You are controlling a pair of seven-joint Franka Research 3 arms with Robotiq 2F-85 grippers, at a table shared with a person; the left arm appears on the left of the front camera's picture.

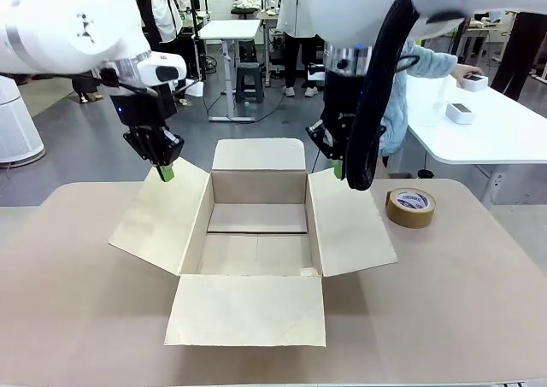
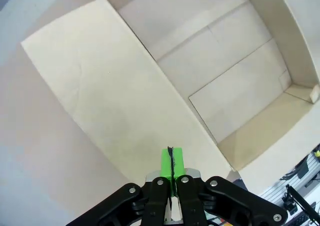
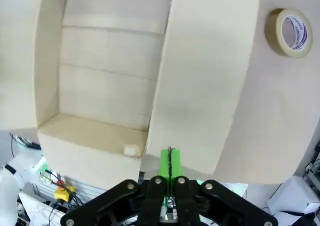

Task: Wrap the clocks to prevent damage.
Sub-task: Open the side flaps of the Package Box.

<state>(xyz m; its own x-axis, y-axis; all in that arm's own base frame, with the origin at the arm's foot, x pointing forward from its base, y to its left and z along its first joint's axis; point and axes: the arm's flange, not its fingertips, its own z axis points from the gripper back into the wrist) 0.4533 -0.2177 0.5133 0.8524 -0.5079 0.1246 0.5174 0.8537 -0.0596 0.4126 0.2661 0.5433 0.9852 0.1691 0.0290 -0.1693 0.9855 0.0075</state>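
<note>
Cardboard lies under both arms: the open box sits mid-counter with its flaps spread, and a tape roll lies near its right side. Your left pincer hovers clenched over the left flap. Your right pincer hovers clenched over the right flap. Neither is grasping anything. Where the clocks are, I cannot tell from here. Expect them to be rigid but fragile; once padded, they will likely be a soft, slippery bundle. Take hold gently across the broad sides, never by a face or corner.
</note>
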